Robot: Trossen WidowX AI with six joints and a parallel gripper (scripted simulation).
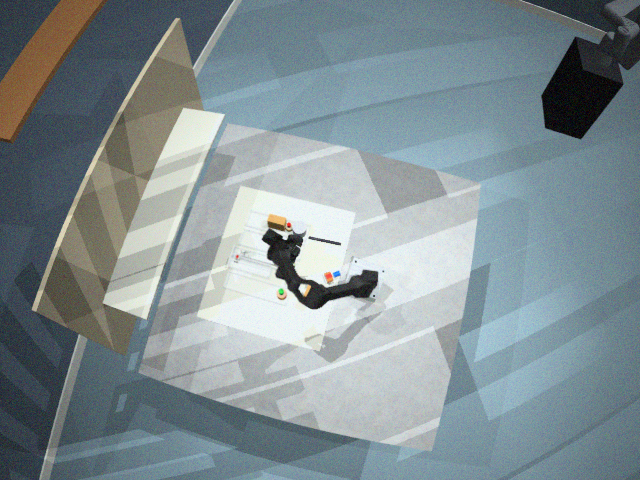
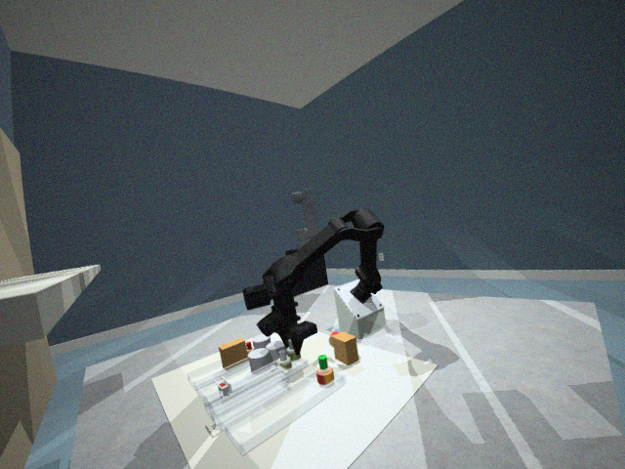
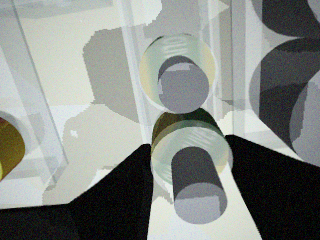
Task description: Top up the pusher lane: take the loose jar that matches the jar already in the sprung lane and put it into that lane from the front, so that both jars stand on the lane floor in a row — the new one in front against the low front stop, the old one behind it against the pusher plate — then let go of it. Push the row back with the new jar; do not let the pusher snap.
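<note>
My gripper (image 1: 297,244) (image 2: 293,352) (image 3: 187,147) is shut on a grey-capped jar with a pale clear shoulder and dark green-brown body; its cap (image 3: 200,202) shows between the fingers in the wrist view. A matching jar (image 2: 284,360) (image 3: 183,86) stands in a clear-walled lane, directly behind the held jar; the two look touching or nearly so. The clear rack (image 1: 253,294) (image 2: 292,417) has several lanes. A small white block with a red mark (image 1: 236,256) (image 2: 224,386) is at the rack's rear. The pusher plate, front stop and held jar's base cannot be made out.
Grey cylinders (image 2: 259,361) (image 3: 311,120) stand close on one side, with an orange box (image 1: 276,222) (image 2: 232,353) and a red-topped item (image 1: 288,225). A green-capped jar (image 1: 281,293) (image 2: 322,363) is on the other side, near a brown box (image 2: 345,348). A black bar (image 1: 324,240) lies in front.
</note>
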